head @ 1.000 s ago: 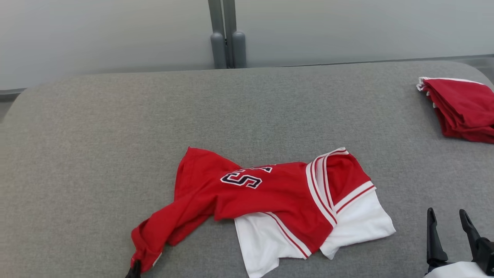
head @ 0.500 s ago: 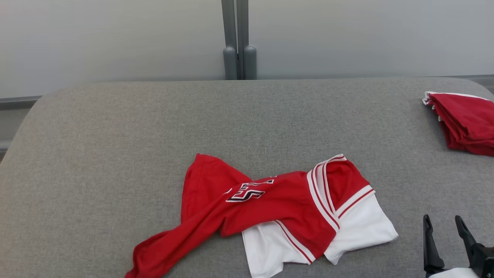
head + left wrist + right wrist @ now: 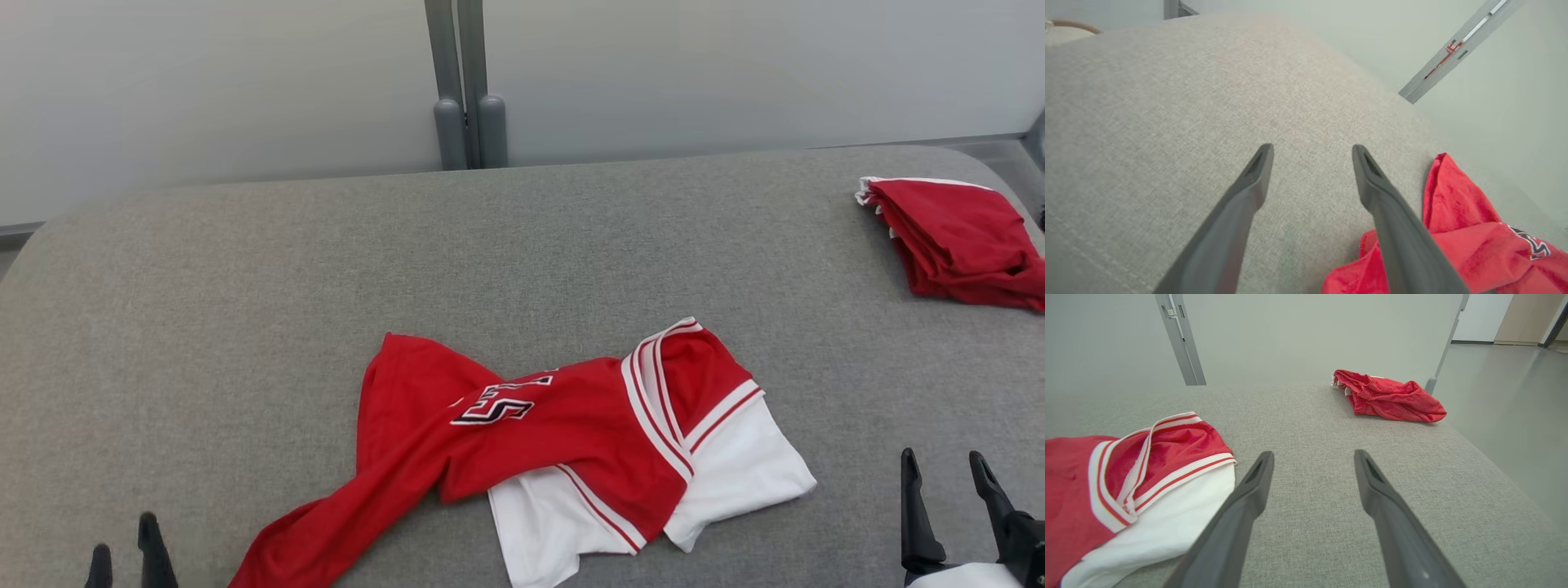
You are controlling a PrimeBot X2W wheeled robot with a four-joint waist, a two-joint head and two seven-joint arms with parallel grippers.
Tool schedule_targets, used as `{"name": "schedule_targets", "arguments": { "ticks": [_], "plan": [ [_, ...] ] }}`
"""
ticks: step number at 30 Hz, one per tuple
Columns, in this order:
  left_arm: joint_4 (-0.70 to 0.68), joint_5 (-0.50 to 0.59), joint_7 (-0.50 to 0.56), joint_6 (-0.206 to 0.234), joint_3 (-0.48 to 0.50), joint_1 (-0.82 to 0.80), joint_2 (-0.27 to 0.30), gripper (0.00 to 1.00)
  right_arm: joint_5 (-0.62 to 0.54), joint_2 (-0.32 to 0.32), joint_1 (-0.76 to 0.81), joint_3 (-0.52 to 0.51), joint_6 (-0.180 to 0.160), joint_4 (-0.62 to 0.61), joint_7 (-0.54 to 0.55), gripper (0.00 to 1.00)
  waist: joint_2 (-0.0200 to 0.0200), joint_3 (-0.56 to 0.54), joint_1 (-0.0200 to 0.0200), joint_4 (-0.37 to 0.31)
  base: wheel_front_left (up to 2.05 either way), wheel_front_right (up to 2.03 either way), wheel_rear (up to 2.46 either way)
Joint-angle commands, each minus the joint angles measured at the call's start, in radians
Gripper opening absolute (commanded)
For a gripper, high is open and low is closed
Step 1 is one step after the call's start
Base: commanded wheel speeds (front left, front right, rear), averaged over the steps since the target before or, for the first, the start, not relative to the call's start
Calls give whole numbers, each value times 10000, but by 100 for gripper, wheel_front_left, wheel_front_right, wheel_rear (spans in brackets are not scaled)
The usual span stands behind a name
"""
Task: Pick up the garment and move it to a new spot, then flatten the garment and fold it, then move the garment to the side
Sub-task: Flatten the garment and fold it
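The garment (image 3: 571, 425), a red and white jersey with dark lettering, lies crumpled on the grey padded table (image 3: 245, 286) near the front middle. One red end trails toward the lower left. My left gripper (image 3: 122, 543) stands open at the lower left, a short way left of that trailing end and apart from it. Its wrist view has the left gripper (image 3: 1312, 149) open over bare fabric, with the garment (image 3: 1461, 241) beside its right finger. My right gripper (image 3: 943, 461) is open at the lower right, empty. In its wrist view the right gripper (image 3: 1312, 453) sits just right of the garment's (image 3: 1126, 477) white part.
A folded red cloth (image 3: 955, 241) rests at the table's far right corner, ahead of the right gripper in the wrist view (image 3: 1388, 398). A grey double post (image 3: 461, 90) stands behind the table. Floor drops away past the table's right edge (image 3: 1515, 486).
My left gripper, shut on the garment's lower-left end a second ago, has let go, opened and shifted left. The garment's trailing end now lies loose. The head camera has shifted slightly.
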Motion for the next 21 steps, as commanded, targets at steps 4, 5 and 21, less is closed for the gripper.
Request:
{"name": "schedule_targets", "arguments": {
  "ticks": [4,5,21],
  "plan": [
    [-1502,2047,-9,146,93,86,-467,100,-40,-21,-172,53,-11,-160,-28,100,0,-81,0,-492,0,0,0],
    [-1709,2395,-8,119,-3,-10,-545,100,-23,-24,-187,49,-11,-182,-28,100,0,-84,0,-569,0,0,0],
    [-771,4594,2234,-965,-5287,-3799,-1680,100,275,-17,-634,345,-12,-276,-28,100,0,922,0,-2134,0,0,0]
  ]
}}
